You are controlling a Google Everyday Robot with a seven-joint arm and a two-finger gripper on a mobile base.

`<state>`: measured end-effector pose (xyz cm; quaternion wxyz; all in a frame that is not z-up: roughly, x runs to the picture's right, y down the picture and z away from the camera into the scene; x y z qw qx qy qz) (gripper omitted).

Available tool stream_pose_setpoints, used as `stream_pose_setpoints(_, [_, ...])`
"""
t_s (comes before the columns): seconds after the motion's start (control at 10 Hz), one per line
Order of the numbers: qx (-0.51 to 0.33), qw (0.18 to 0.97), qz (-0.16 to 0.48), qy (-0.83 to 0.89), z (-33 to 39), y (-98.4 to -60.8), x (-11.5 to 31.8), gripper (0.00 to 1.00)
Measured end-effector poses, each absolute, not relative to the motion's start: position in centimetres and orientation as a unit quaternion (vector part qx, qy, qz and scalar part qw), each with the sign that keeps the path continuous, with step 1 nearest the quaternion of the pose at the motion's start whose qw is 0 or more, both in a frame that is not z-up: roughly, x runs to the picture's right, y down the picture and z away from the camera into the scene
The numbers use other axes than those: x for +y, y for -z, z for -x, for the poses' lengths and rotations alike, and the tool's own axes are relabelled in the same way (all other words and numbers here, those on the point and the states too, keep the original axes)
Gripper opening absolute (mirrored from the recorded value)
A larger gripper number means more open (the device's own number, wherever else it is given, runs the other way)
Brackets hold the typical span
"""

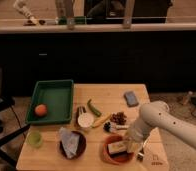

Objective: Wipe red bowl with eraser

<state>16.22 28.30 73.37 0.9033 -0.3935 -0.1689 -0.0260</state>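
Observation:
The red bowl (113,155) sits near the table's front right edge. The eraser (117,146), a pale cream block, lies inside it. My gripper (131,146) reaches down from the white arm on the right and is at the bowl's right side, right next to the eraser. The arm hides part of the bowl's right rim.
A brown-red bowl with a pale cloth (71,144) stands to the left. A green tray (53,100) holds an orange (40,110). A blue-grey block (131,98), a green pepper (94,107), a white cup (85,120), a banana (102,121), a green cup (34,138) lie on the wooden table (106,94).

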Motion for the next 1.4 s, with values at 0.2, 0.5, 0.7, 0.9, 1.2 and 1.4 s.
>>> stream_pose_setpoints(0.2, [-0.136, 0.914, 0.381, 0.038, -15.9, -72.9, 27.9, 0.04])
stream_pose_setpoints(0.5, [-0.109, 0.924, 0.364, 0.047, -15.6, -72.1, 27.3, 0.04])
stream_pose_setpoints(0.7, [-0.103, 0.926, 0.36, 0.049, -15.8, -71.9, 27.0, 0.04])
stream_pose_setpoints(0.9, [-0.099, 0.928, 0.357, 0.05, -16.0, -71.9, 26.7, 0.04])
stream_pose_setpoints(1.2, [-0.103, 0.925, 0.358, 0.066, -15.1, -71.5, 26.5, 0.04])
stream_pose_setpoints(1.4, [-0.103, 0.923, 0.364, 0.073, -14.9, -70.6, 27.0, 0.04])
